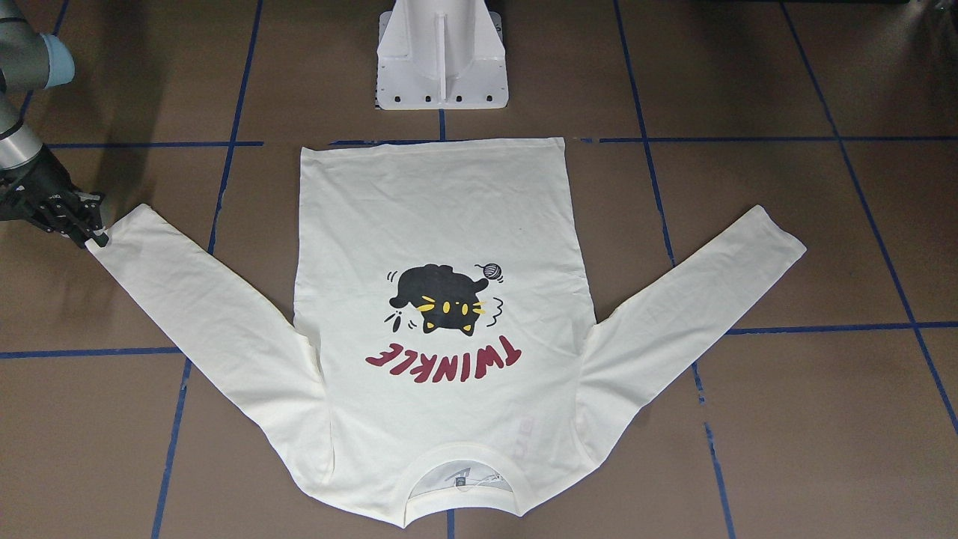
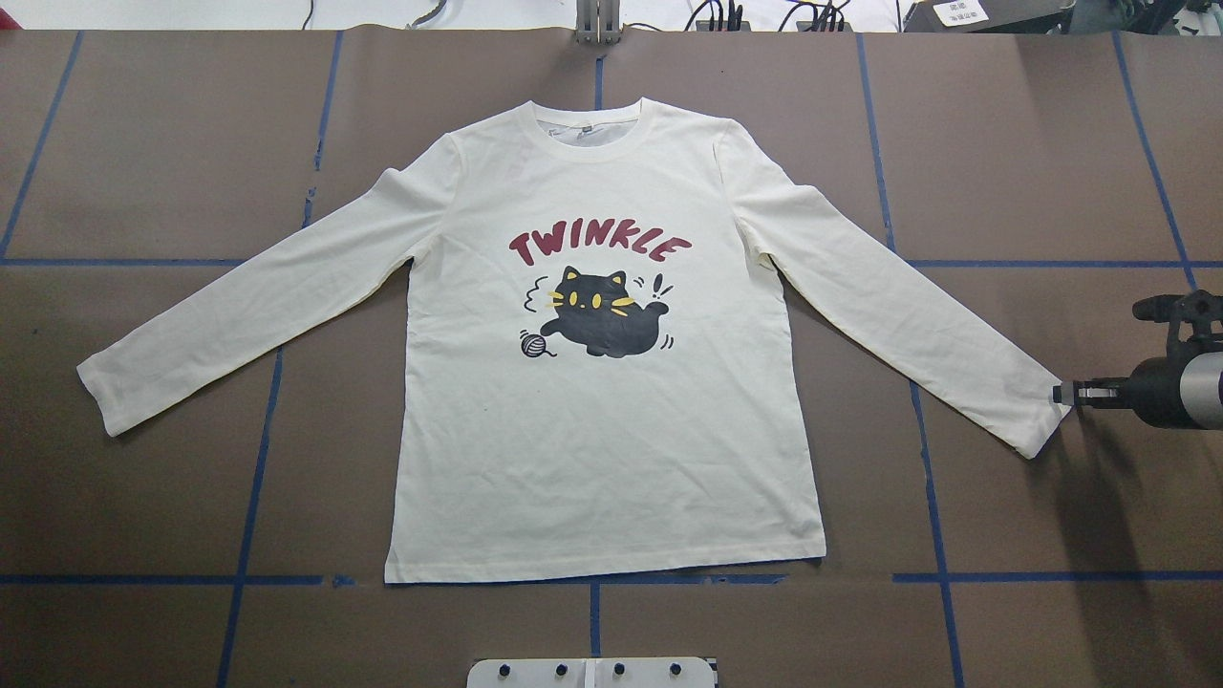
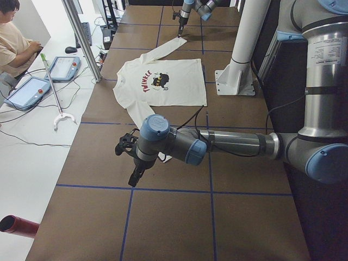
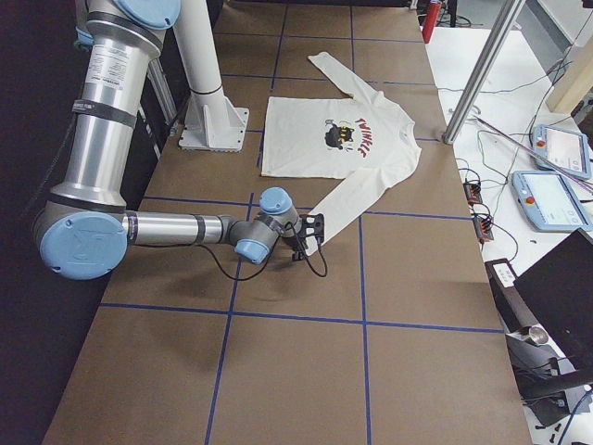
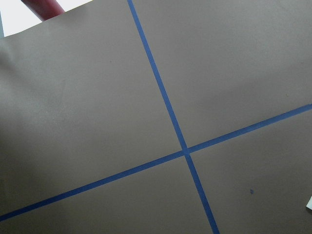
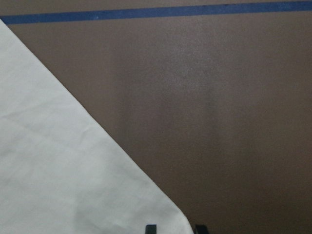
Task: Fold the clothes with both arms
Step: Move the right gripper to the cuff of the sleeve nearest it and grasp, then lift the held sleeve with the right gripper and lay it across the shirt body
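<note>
Two sleeves lie spread wide from the shirt [image 2: 611, 449], which rests flat and print-up mid-table [image 2: 143, 153], so each cuff is offered to its own arm. We see the right gripper [image 2: 1063, 394] low at the right cuff [image 2: 1037, 420], its fingertips [image 6: 151, 228] slightly apart astride the cuff's corner, pinching nothing yet. The left gripper [image 3: 134, 175] hovers over brown surface past the left cuff [image 2: 105, 397] (its opening we cannot tell). Hem and sleeves sit well inside the table's edges, leaving room to sweep inward.
</note>
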Available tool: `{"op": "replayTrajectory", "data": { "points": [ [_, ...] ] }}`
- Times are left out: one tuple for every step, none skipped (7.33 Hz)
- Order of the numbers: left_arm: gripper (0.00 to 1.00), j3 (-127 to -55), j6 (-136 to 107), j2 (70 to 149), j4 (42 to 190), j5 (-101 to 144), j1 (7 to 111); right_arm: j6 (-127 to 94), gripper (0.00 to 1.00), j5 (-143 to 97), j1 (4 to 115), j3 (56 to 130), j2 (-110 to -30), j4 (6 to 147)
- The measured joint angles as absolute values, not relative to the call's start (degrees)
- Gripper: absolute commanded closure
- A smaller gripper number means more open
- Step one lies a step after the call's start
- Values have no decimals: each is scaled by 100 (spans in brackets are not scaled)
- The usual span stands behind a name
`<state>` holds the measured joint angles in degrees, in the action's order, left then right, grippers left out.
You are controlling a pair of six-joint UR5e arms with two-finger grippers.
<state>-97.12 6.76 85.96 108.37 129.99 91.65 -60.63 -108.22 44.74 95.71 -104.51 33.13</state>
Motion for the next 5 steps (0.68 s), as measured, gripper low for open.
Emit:
{"op": "replayTrajectory", "data": {
  "points": [
    [0,-9712,677,8596,10837,12999,9166,-6064,100,-10822,4475,9583,-10440,3314],
    [0,-9712,677,8596,10837,12999,9167,-6063,100,-10836,4481,9671,-10424,3332],
    [0,-9712,677,8593,10837,12999,9167,-6059,100,-10898,4539,9891,-10411,3451],
    [0,-9712,677,8592,10837,12997,9167,-6055,100,-11073,4725,10213,-10364,3780],
    [0,-9712,677,8592,10837,12994,9167,-6042,100,-11393,5045,10622,-10171,4404]
  ]
}}
